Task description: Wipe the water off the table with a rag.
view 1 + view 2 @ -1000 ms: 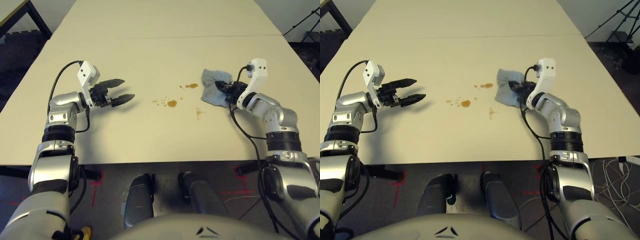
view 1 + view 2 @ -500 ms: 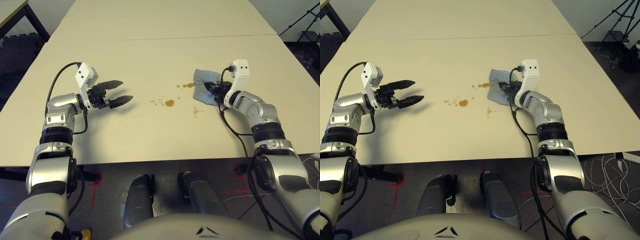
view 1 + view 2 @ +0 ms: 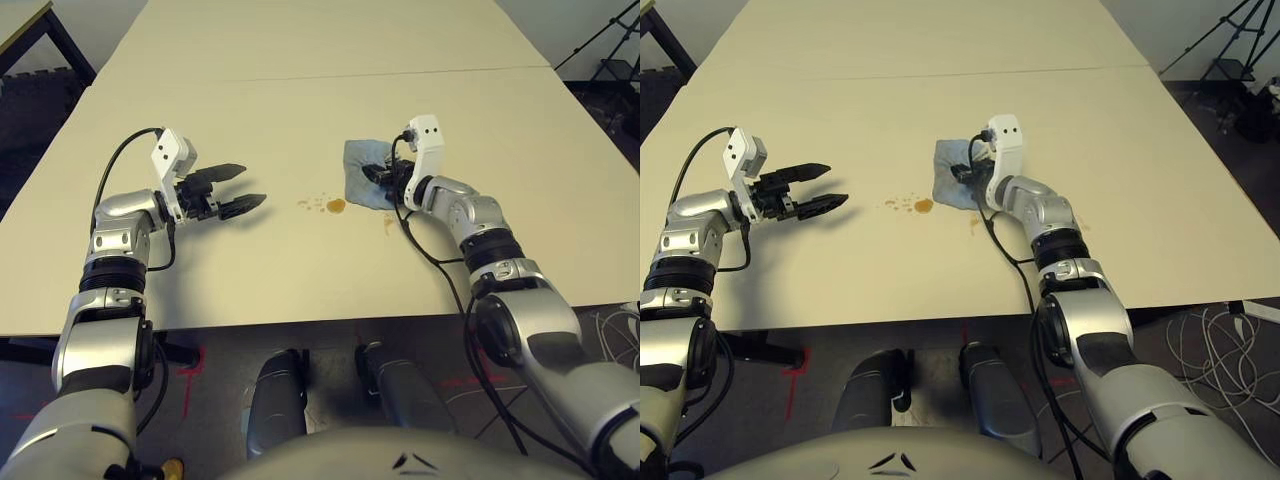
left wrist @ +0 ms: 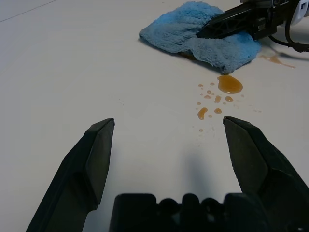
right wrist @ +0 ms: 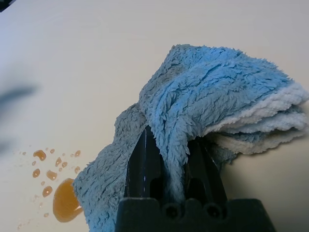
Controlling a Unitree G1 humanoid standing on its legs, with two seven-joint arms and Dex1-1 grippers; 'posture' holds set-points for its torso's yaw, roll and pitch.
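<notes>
While the soft grey-blue cloth rag (image 5: 212,92) is pinched between the closed black fingers of the right gripper (image 5: 173,140), it is spread in folds on the large cream-beige tabletop (image 3: 270,120). Amber-brown water (image 4: 230,84) is seen as one larger puddle with small drops scattered on its left-arm side; the puddle is just beside the rag. A fainter brown smear (image 3: 389,222) is seen near the rag's robot-side edge. The black two-fingered left gripper (image 4: 169,123) is held wide open, nothing gripped, well apart from the rag, drops between.
</notes>
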